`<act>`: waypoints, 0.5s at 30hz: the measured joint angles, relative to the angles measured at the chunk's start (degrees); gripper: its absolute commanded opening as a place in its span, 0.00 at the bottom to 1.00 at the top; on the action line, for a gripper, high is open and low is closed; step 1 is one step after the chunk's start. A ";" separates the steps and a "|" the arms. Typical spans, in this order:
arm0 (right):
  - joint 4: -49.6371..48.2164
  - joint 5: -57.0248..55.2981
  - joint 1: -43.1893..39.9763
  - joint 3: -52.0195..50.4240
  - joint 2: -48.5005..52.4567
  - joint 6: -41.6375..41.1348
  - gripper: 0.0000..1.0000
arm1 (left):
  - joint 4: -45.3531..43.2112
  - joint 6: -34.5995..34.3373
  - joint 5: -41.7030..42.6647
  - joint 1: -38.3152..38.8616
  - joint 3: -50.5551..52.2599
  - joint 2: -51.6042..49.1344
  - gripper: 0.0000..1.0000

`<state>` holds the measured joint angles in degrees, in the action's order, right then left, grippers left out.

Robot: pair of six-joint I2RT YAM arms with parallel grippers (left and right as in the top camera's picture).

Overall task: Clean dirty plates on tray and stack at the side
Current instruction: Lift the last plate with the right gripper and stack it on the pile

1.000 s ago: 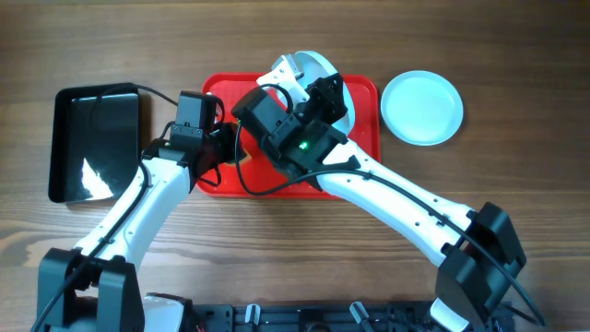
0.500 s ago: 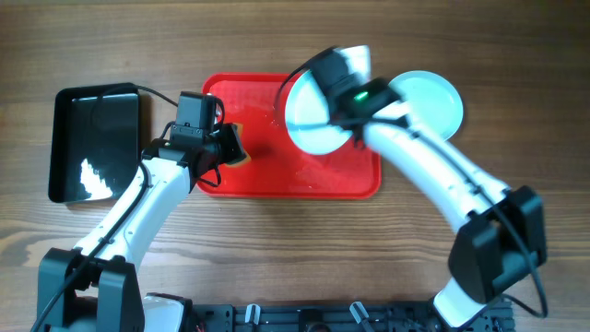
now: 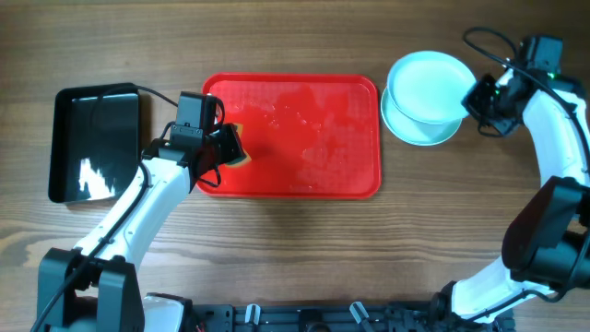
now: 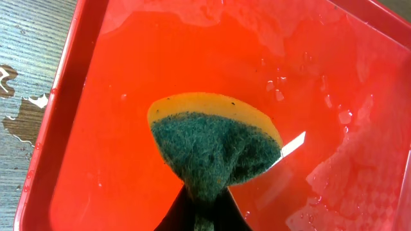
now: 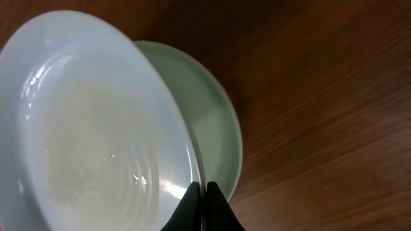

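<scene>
Overhead view is bright, evenly lit and sharp, with white glare on the glossy black tray (image 3: 115, 129) and faint soft shadows; left wrist view is crisp on the sponge (image 4: 215, 151), the wet red tray (image 4: 96, 160) glinting; right wrist view is dim, the upper plate (image 5: 96, 128) softly blurred.

The left arm (image 3: 138, 205) is slanting from the desk's near edge toward its middle, jaws pinching tight on a sponge (image 4: 215, 147). The right arm (image 3: 562, 129) is arching along the right edge toward the far corner, jaws clamping a plate (image 5: 96, 128) by its rim.
</scene>
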<state>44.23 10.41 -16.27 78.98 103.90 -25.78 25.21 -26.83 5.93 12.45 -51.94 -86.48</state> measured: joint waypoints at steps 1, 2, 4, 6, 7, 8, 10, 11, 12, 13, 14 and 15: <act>-0.52 0.07 -0.13 -0.48 0.00 0.11 0.05 | 0.00 0.00 0.00 0.00 0.00 0.00 0.04; -1.99 0.09 -0.09 -1.53 0.00 0.28 0.05 | -0.04 0.00 0.00 0.00 0.00 0.00 0.04; -3.50 0.11 0.11 -2.99 0.00 0.55 0.27 | -0.07 0.00 0.00 0.00 0.00 0.00 0.04; -4.09 0.31 0.11 -3.54 0.00 1.09 0.41 | -0.09 0.00 0.00 0.00 0.00 0.00 0.04; -4.20 0.35 0.11 -3.54 0.00 1.11 0.47 | -0.09 0.02 0.00 0.00 0.00 0.00 0.04; -4.31 0.52 0.11 -3.54 0.00 1.31 0.54 | -0.09 0.00 0.00 0.00 0.00 0.00 0.04; -4.26 0.81 0.11 -3.54 0.00 1.31 0.66 | -0.13 0.00 0.00 0.00 0.00 0.00 0.04; -4.26 1.38 0.11 -3.54 0.00 1.60 0.68 | -0.15 0.00 0.00 0.00 0.00 0.00 0.04; -4.26 2.54 0.09 -3.54 0.00 1.62 0.71 | -0.20 0.02 0.00 0.00 0.00 0.00 0.04; -4.26 4.90 0.13 -3.54 0.00 1.55 0.73 | -0.24 0.00 0.00 0.00 0.00 0.00 0.04; -4.26 7.41 0.37 -3.54 0.00 1.57 0.75 | -0.55 0.00 0.00 0.00 0.00 0.00 0.04; -4.17 10.19 1.05 -3.54 0.00 1.60 0.76 | -0.72 0.02 0.00 0.00 0.00 0.00 0.04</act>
<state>40.05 20.60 -15.22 75.44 103.90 -24.18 24.49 -26.81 5.93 12.45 -51.94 -86.48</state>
